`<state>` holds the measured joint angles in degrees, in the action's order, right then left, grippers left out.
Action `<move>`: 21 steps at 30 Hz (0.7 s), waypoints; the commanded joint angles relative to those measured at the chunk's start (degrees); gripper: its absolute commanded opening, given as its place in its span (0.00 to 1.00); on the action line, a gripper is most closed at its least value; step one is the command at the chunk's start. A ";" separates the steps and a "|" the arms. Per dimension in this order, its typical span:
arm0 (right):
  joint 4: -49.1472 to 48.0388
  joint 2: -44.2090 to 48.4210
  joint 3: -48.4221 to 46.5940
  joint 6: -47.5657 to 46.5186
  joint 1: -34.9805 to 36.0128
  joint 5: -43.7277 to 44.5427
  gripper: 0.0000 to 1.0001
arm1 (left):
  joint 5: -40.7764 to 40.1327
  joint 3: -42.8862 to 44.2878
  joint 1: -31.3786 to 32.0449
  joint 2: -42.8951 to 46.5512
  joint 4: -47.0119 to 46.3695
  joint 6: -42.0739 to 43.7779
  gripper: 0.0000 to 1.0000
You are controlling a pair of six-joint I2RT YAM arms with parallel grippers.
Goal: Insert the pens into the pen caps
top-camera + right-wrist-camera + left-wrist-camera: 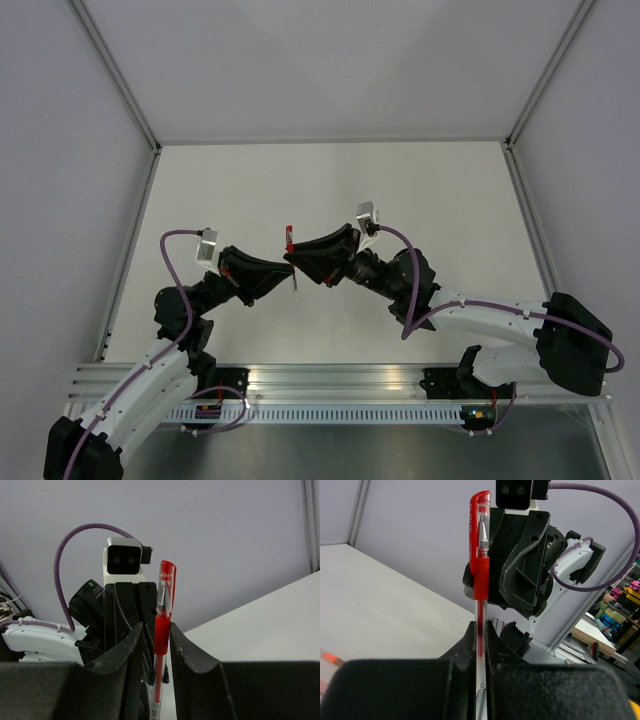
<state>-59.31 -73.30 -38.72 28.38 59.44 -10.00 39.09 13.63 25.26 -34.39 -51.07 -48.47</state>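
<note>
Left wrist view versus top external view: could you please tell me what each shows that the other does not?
Only the left wrist: the left gripper pinching the red pen by its clear barrel, cap on, and a blurred orange thing on the table. Only the top: the left arm and right arm whole. Both: the pen and the right gripper meeting it.

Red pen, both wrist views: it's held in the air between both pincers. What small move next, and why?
Probably ease the right pincer shut on the pen. The red pen has its tip inside the cap, whose lower edge meets the red grip, so it looks seated. The left pincer clamps the clear barrel and can likely let go once the right one holds it.
</note>
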 commanded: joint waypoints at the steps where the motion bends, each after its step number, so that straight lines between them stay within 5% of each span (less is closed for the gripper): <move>1: -0.46 -1.14 -1.62 -0.43 0.50 -2.74 0.33 | -1.39 0.26 -0.03 0.47 -1.40 1.71 0.02; 8: 1.39 -1.76 -2.94 -0.08 0.50 -2.39 0.00 | -1.30 0.35 -0.03 0.47 -1.40 1.62 0.02; 13: 1.21 -1.32 -3.38 0.01 0.59 -2.22 0.00 | -0.95 0.70 -0.03 0.03 -1.23 1.45 0.06; 15: 1.39 -1.15 -3.99 0.01 0.59 -2.13 0.00 | -0.86 0.70 -0.03 -0.32 -1.31 1.27 0.24; 21: 1.74 -0.71 -5.22 0.01 0.76 -2.31 0.00 | 0.37 1.05 -0.03 -1.81 -2.10 1.01 0.38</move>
<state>-56.03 -74.81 -41.12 28.49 59.68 -11.00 38.72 13.65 25.21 -35.44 -50.89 -48.03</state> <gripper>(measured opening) 0.034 0.375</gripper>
